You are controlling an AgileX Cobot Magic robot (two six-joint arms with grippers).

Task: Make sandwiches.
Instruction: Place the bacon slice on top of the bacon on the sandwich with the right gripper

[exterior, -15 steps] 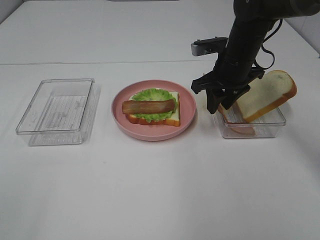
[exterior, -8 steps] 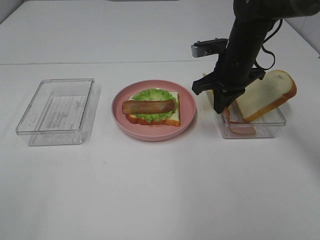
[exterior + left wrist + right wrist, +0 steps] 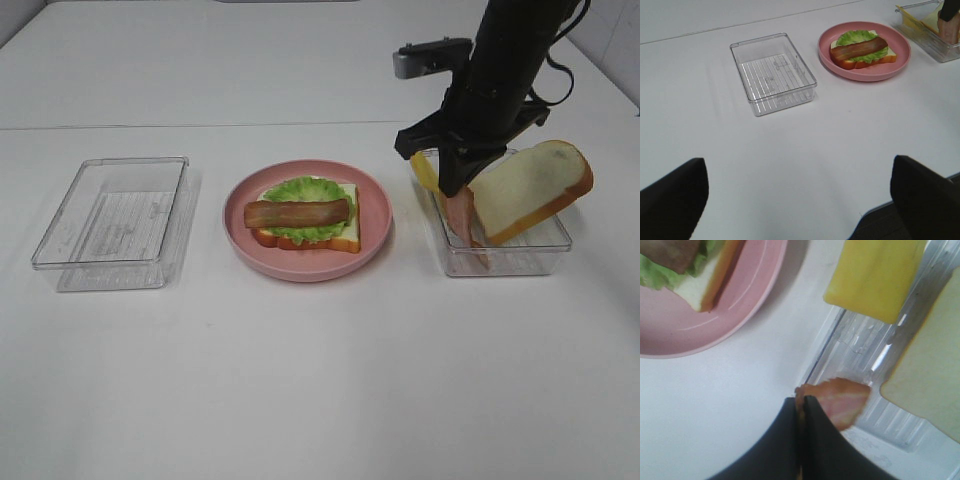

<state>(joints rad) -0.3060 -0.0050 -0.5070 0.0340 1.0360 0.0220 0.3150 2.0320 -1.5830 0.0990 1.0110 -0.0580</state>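
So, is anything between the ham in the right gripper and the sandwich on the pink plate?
Yes: the ham hangs partly inside the clear tray, so its plate-side wall and the yellow cheese slice leaning there are in the way.

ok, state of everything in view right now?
right gripper: shut on ham slice
ham slice: hanging from the gripper, low end at right tray
sandwich: on pink plate, unfinished, no top slice
cheese slice: propped on right tray's rim
bread slice: tilted, leaning in right tray
left tray: empty
left gripper: open, holding nothing
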